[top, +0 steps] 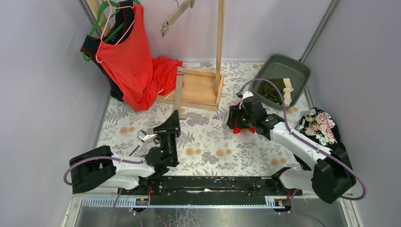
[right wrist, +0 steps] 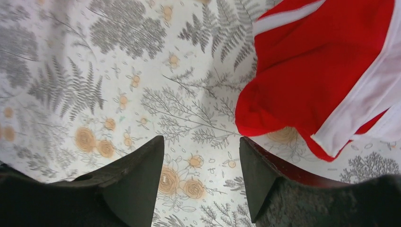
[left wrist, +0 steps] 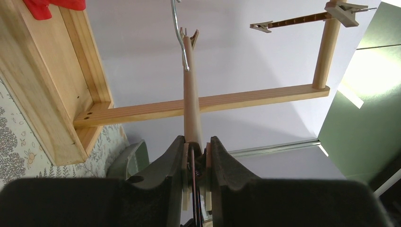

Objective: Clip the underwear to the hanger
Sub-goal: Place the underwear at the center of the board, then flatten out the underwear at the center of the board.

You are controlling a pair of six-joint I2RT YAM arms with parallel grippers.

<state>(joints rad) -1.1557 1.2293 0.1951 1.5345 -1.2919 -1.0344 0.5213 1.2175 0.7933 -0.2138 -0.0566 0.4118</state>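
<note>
Lying toward the right edge of the table, the red briefs seemed soft and light, best pinched at the white trim. The open, empty right tool hovered just beside them; the left tool gripped the hanger

Two briefs are counted, the red brief and the olive brief, besides one red tank top, one floral cloth and one grey bin.
</note>
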